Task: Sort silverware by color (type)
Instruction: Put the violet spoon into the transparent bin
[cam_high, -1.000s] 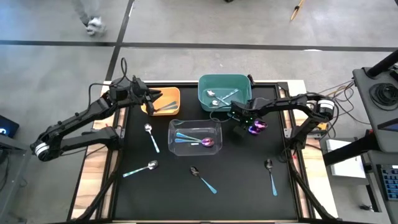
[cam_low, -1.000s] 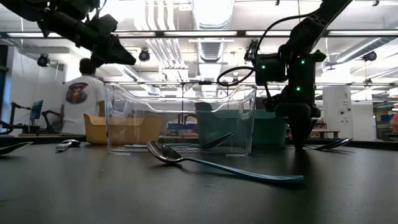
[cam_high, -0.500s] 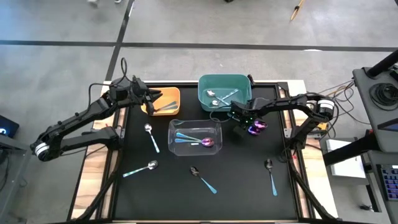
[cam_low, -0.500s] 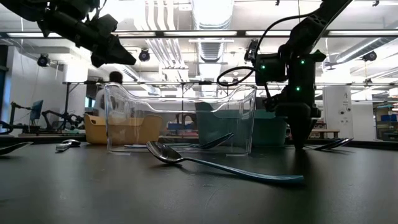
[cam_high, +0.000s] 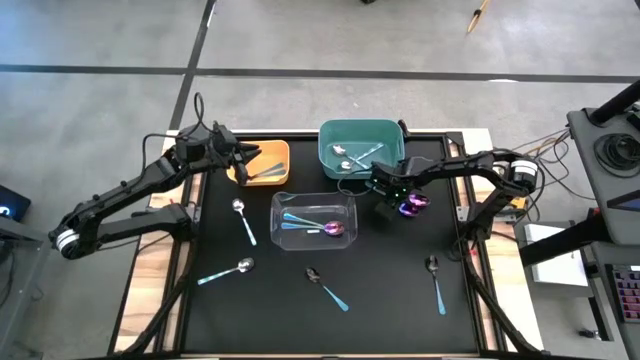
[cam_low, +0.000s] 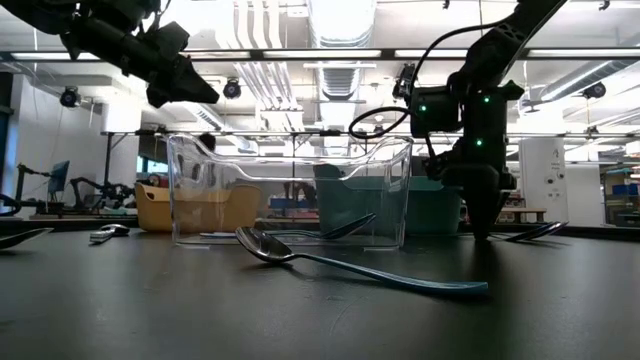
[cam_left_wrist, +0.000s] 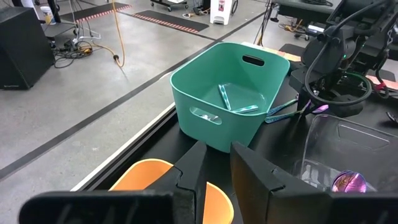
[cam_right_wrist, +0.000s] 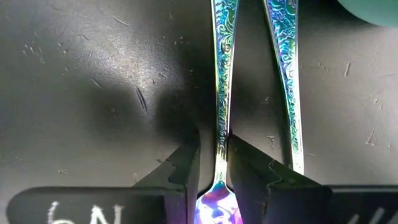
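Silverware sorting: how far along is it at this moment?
Done: spoons lie in the teal bin and clear bin. In hand: nothing yet; the right gripper stands open around an iridescent spoon on the mat; the left gripper hovers over the orange bin. Left: five other loose spoons.

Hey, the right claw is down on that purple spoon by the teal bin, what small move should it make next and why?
Probably close the fingers on the spoon. In the right wrist view the right claw has its fingers open around the neck of the iridescent spoon, which lies flat on the table beside a second spoon. The clear bin already holds a purple one.
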